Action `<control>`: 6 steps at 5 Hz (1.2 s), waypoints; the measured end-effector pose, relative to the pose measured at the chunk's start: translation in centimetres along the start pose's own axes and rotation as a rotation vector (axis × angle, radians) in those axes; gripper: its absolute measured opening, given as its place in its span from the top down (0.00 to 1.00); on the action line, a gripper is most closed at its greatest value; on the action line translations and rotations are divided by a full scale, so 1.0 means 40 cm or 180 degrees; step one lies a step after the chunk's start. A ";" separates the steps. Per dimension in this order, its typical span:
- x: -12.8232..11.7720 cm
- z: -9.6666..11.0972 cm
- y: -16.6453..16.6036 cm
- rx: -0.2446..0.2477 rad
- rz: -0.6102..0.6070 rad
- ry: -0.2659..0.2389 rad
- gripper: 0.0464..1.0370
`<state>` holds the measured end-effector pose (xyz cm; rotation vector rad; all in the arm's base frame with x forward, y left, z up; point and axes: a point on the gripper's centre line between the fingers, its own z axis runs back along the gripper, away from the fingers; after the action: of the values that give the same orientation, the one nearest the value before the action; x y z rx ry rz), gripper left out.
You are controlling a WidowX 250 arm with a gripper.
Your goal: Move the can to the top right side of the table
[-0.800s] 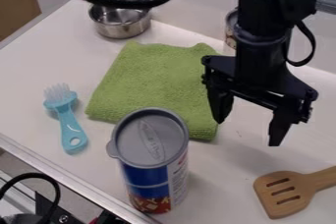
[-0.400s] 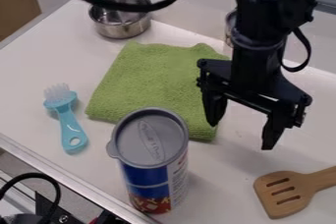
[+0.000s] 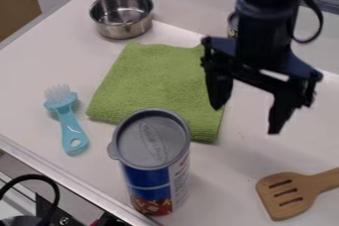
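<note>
From where I'm standing, the can (image 3: pixel 151 183) is upright near the bottom of the frame, a little left of the middle, close to the front edge of the white table (image 3: pixel 33 79). It has a grey lid with a small tab sticking out on its left side, over a blue, white and red body. The black gripper (image 3: pixel 246 119) hangs down right of centre, above and to the right of the can and well apart from it. Its hold is released: the two fingers are spread wide with nothing between them, one in front of the right part of the green towel (image 3: pixel 145 79), the other over the tabletop farther right.

The towel lies in the middle of the frame, just behind the can as I see it. Left of the towel there's a light blue brush (image 3: pixel 71 123), bristles toward the top and handle toward the bottom. Up at the upper left sits a metal pot (image 3: pixel 124 31), its handle pointing to the top edge. A wooden slotted spatula (image 3: pixel 285 212) lies at the lower right, its handle running off the right edge. Behind the arm (image 3: pixel 261 27), toward the upper right, a round container (image 3: pixel 232 24) is mostly hidden.
</note>
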<state>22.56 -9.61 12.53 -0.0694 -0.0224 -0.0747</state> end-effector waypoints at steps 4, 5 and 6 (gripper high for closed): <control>-0.175 0.106 0.111 -0.0134 -0.0290 0.0117 0.04; -0.220 0.095 0.120 -0.0089 -0.0314 0.0340 0.04; -0.255 0.089 0.129 -0.0095 -0.0356 0.0374 0.04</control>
<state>12.71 -3.50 15.47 -0.0935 0.0923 -0.1909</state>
